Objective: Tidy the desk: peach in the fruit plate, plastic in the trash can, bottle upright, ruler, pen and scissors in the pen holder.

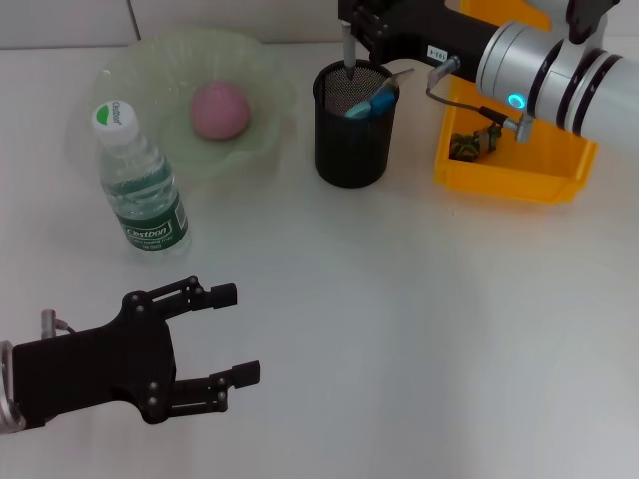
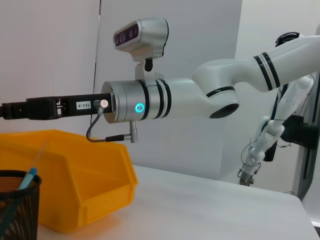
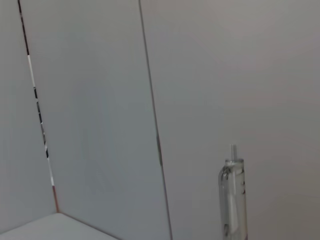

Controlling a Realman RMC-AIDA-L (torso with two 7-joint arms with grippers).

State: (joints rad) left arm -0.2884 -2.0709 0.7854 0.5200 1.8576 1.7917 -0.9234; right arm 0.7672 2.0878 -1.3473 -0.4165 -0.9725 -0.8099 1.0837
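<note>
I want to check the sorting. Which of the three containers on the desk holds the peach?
The pale green plate, beside the bottle, holds the peach. The black mesh holder and orange bin do not.

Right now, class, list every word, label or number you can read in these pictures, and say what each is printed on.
"Cestbon": green label of the water bottle, also on its cap.
"103-4": white sticker on the right arm's black wrist.
Small print on the bottle label: too small to read.
</note>
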